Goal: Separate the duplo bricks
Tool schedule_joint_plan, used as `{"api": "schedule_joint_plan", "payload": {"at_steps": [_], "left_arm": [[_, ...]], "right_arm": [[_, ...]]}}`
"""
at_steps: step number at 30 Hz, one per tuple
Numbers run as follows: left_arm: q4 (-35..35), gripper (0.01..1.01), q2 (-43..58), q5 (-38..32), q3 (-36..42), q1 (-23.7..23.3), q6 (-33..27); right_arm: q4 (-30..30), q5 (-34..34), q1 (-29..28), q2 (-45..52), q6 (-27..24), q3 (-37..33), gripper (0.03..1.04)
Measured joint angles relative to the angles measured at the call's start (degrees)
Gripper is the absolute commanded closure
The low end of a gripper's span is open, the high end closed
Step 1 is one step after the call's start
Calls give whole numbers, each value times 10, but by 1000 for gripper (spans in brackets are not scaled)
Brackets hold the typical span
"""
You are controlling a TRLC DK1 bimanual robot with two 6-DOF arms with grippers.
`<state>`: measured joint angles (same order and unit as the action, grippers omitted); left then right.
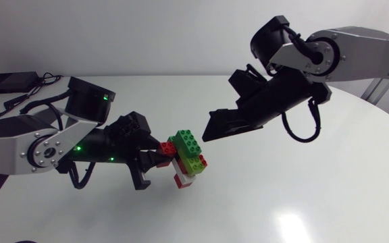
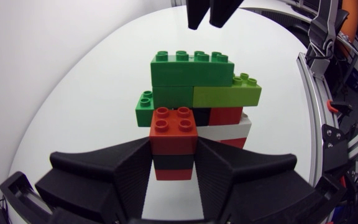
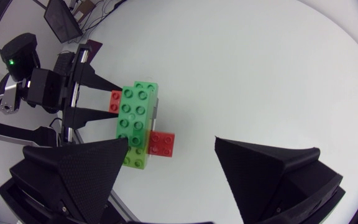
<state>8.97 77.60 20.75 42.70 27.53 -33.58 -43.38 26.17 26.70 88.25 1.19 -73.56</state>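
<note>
The bricks (image 2: 191, 70) are dark green, light green, red, white and black. The bench (image 1: 316, 192) is white. The left claw (image 2: 174, 155) and the right claw (image 3: 171, 144) are matte black.

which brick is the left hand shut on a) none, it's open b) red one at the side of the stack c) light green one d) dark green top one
b: in the left wrist view both fingers of the left hand press the red brick from two sides.

glossy plastic bricks (image 2: 194, 99), matte ribbed fingers (image 2: 126, 177); smooth shiny table (image 1: 316, 189)
</note>
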Motion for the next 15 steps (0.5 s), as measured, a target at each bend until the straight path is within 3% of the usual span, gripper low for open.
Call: {"api": "schedule_joint_plan", "payload": {"at_steps": [11,15], "left_arm": [[-5,713,74,-17,46,43,14],[-9,713,84,-17,65,50,21]], "right_arm": [[9,-20,22,30,0,-16,72],[13,-26,29,42,0,-18,133]]}}
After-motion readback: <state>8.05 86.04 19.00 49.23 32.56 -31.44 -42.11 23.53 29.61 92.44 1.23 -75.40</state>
